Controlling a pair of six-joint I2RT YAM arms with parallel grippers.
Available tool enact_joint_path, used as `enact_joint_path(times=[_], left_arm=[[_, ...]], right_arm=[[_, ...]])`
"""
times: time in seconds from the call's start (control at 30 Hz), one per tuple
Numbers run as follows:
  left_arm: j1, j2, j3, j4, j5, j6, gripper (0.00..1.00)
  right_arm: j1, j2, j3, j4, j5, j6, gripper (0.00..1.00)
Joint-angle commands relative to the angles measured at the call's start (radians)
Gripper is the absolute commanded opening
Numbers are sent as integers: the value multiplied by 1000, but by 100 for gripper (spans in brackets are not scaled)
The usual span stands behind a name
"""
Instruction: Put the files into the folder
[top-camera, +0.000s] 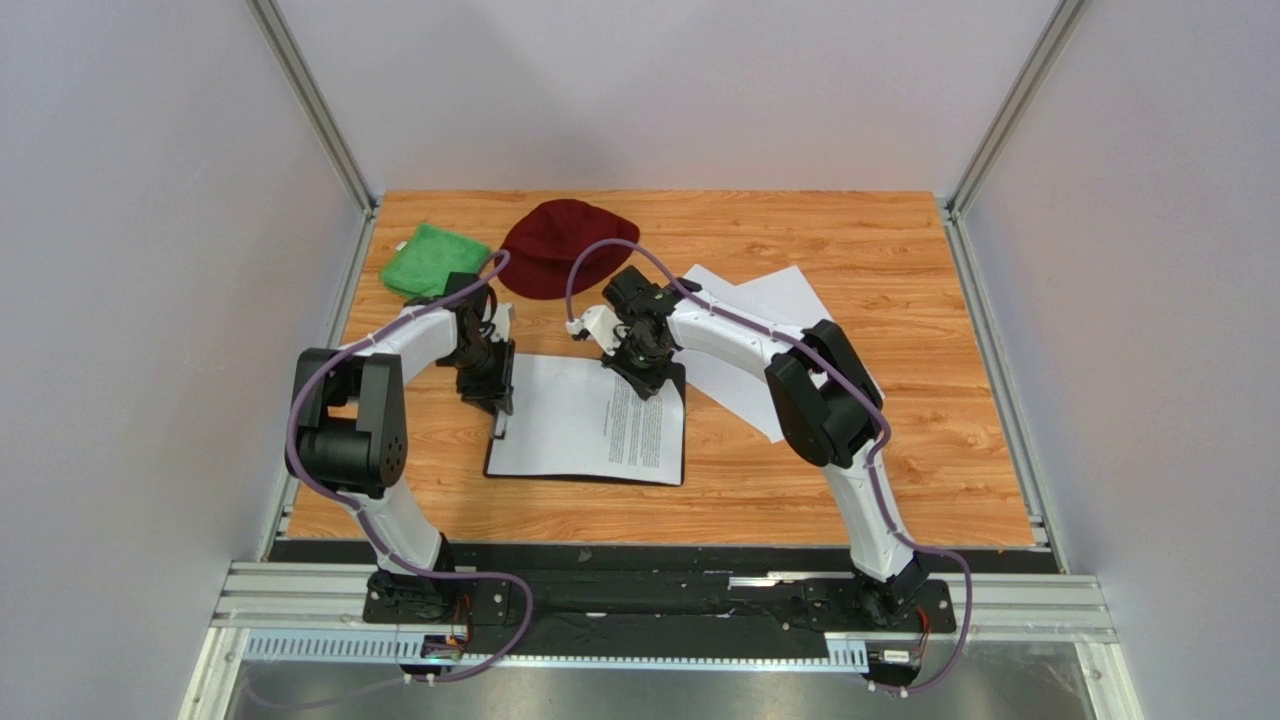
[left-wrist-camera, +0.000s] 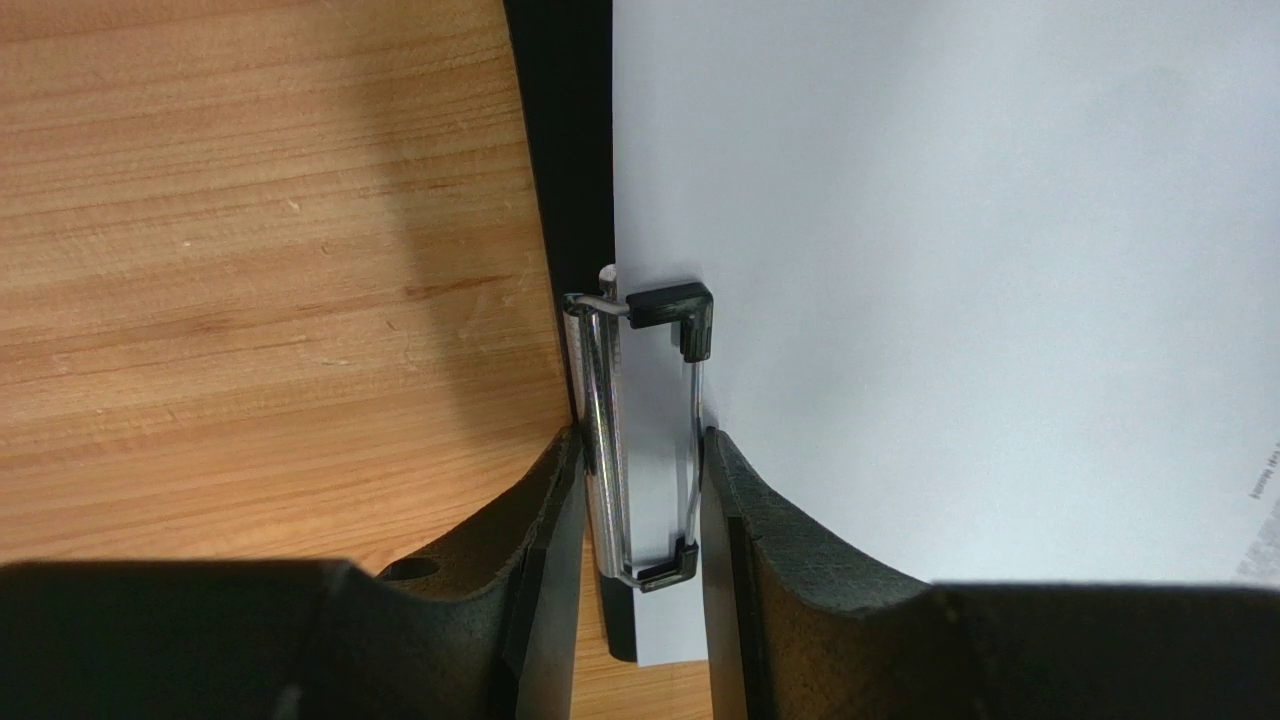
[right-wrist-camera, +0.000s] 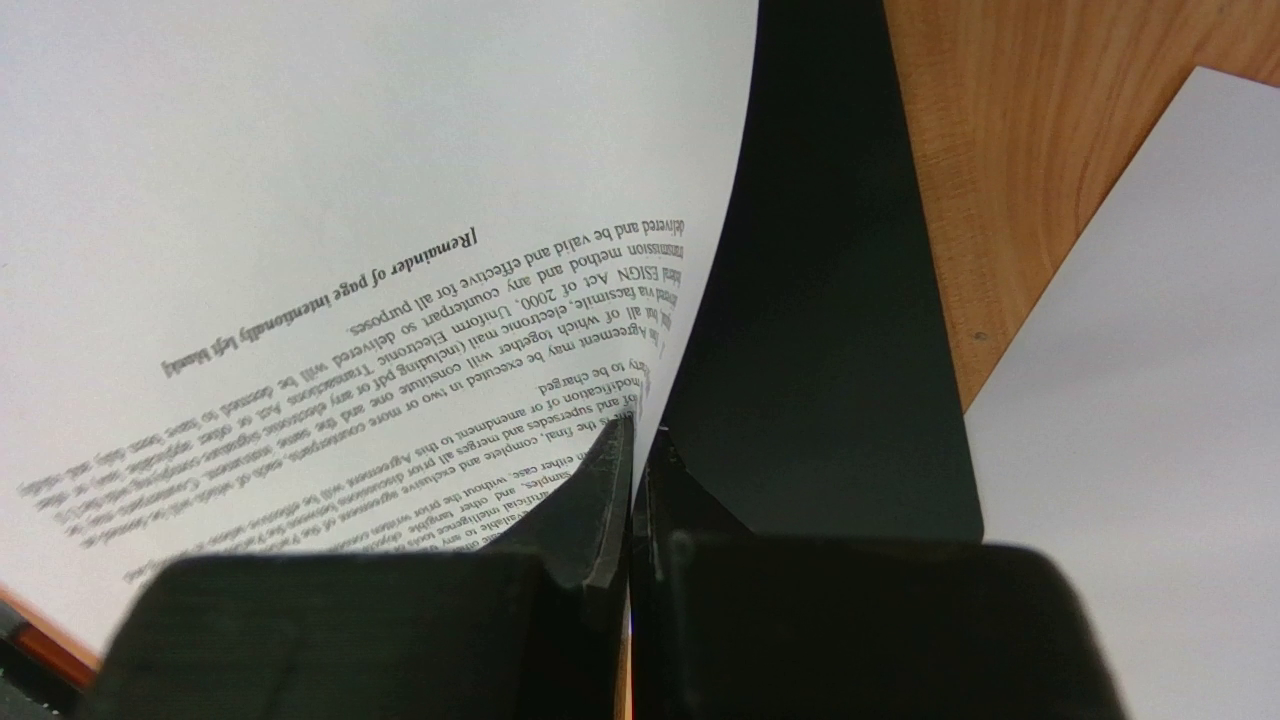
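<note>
The black folder (top-camera: 670, 393) lies mid-table with a printed white sheet (top-camera: 579, 420) on it. Its silver clip (left-wrist-camera: 643, 420) is at the left short edge. My left gripper (top-camera: 487, 387) is shut on the clip, with one finger (left-wrist-camera: 541, 525) pressing on each side of it. The sheet's edge (left-wrist-camera: 962, 270) reaches in under the clip. My right gripper (top-camera: 645, 372) is shut on the far right edge of the printed sheet (right-wrist-camera: 376, 225). It holds that edge curled up off the black board (right-wrist-camera: 827, 300). More loose sheets (top-camera: 751, 323) lie to the right.
A dark red cap (top-camera: 564, 240) and a green cloth (top-camera: 433, 258) lie at the back left of the wooden table (top-camera: 902, 450). Two loose sheets lie just right of the folder. Grey walls with metal rails enclose the table.
</note>
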Motion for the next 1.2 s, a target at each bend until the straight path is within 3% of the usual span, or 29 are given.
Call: enact_joint_path(times=[0.0, 0.37, 0.87, 0.93, 1.07, 1.17], left_arm=[[-8, -36, 19, -4, -7, 18, 0], [-17, -28, 24, 0, -4, 10, 0], [-23, -1, 47, -28, -65, -7, 0], [-29, 7, 50, -31, -74, -16, 5], [-34, 13, 55, -30, -82, -27, 27], [-35, 7, 53, -31, -91, -34, 36]], right_arm=[[-4, 23, 48, -8, 11, -43, 0], [5, 26, 50, 15, -13, -3, 2], [3, 9, 71, 7, 16, 38, 25], [3, 9, 73, 6, 16, 41, 28], [3, 9, 77, 7, 10, 46, 33], [3, 12, 82, 10, 16, 51, 38]])
